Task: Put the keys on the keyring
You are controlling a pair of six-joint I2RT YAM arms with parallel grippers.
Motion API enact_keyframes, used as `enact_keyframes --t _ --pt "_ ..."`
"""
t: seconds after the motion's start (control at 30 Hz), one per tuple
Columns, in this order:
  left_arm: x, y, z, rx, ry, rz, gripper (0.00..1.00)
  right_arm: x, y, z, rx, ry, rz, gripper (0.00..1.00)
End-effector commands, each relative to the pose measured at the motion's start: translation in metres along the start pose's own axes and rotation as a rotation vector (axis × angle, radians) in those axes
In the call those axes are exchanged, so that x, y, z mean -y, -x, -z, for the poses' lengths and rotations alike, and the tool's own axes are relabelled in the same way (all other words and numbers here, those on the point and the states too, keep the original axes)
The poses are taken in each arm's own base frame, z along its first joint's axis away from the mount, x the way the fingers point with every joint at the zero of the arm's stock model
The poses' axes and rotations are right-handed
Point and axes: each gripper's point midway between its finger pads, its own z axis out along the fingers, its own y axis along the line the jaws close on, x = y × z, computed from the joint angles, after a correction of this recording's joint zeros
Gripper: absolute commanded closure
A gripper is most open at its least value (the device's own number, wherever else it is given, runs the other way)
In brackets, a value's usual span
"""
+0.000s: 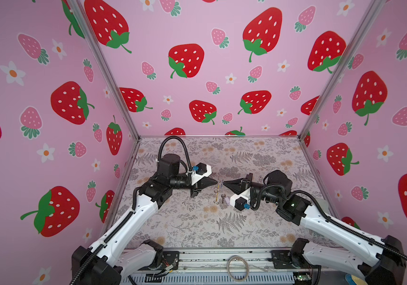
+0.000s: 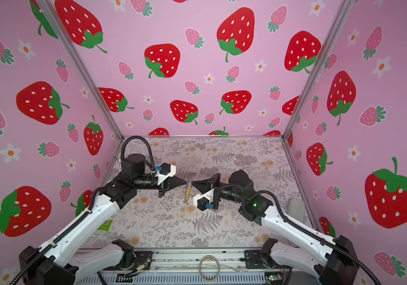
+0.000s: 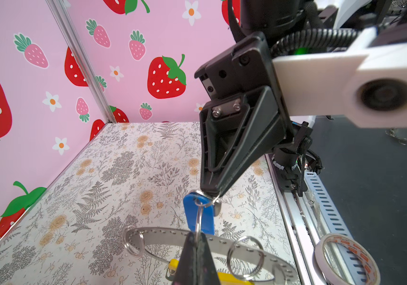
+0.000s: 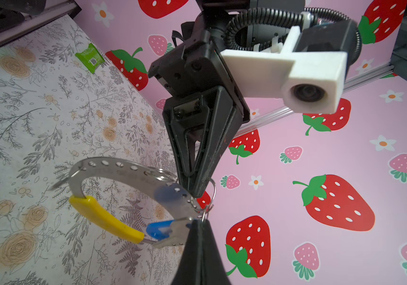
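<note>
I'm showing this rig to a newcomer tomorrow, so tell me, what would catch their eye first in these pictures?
Most striking are the pink walls printed with big red strawberries, closing in the floral-patterned table on three sides. Above its centre, the black left gripper and right gripper meet tip to tip, both shut, with a thin grey metal keyring with a yellow section and a blue plastic key tag dangling between them.
</note>
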Motion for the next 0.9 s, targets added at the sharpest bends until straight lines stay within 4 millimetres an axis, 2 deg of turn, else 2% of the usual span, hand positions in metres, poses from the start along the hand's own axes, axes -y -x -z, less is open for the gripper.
enact_keyframes --t 0.0,0.23,0.5,0.87 --pt "-0.008 0.032 0.008 0.091 0.023 -0.083 1.0 -0.022 -0.004 0.0 -0.008 0.054 0.017 1.0" --pt "-0.01 0.035 0.01 0.121 0.031 -0.074 1.0 -0.022 -0.011 -0.001 -0.044 0.02 0.042 1.0" --pt "-0.019 0.046 0.008 0.183 0.051 -0.069 1.0 -0.029 -0.017 -0.012 -0.075 0.017 0.061 1.0" --pt "-0.017 0.054 0.004 0.222 0.047 -0.063 1.0 -0.021 -0.022 -0.02 -0.103 -0.049 0.074 0.98"
